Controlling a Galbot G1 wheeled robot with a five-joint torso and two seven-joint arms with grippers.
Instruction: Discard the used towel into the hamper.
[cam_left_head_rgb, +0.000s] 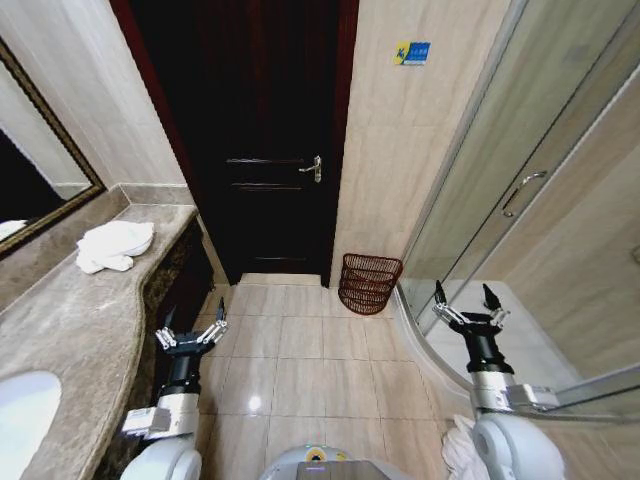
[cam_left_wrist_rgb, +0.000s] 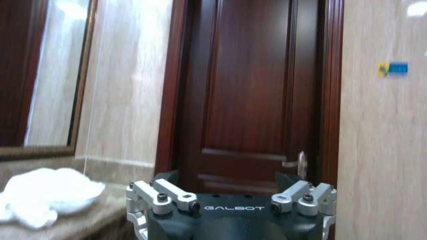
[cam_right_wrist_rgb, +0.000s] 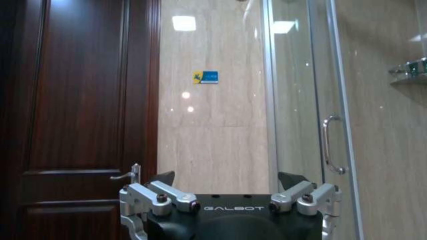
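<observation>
A stone worktop (cam_left_head_rgb: 90, 300) runs along the left side of a narrow bathroom, its front edge curving in toward the far end. A white basin (cam_left_head_rgb: 22, 410) sits at its near end, and a framed mirror (cam_left_head_rgb: 40, 170) hangs on the wall above. The used towel (cam_left_head_rgb: 115, 245) lies crumpled on the far part of the worktop, just short of the wall corner; in the left wrist view it shows as a white heap (cam_left_wrist_rgb: 43, 195) beside the mirror frame.

At the far end stands a dark wooden door (cam_left_head_rgb: 270, 140) with a metal lever handle (cam_left_head_rgb: 314, 168). To its right is a beige tiled wall carrying a small blue and yellow sticker (cam_left_head_rgb: 411, 52). The hamper (cam_left_head_rgb: 369, 283) stands on the floor against that wall, just right of the door and near the curved base of the glass shower enclosure (cam_left_head_rgb: 520, 180) that fills the right side.

Pale floor tiles (cam_left_head_rgb: 300, 350) form an open lane between worktop edge and shower base, leading to the door and hamper.

The left claw (cam_left_head_rgb: 190, 328) hovers beside the worktop edge, fingers spread and released. The right claw (cam_left_head_rgb: 467, 304) hangs near the shower base, likewise spread wide with nothing in it. More white cloth (cam_left_head_rgb: 460, 450) shows beside the right arm at the near edge.
</observation>
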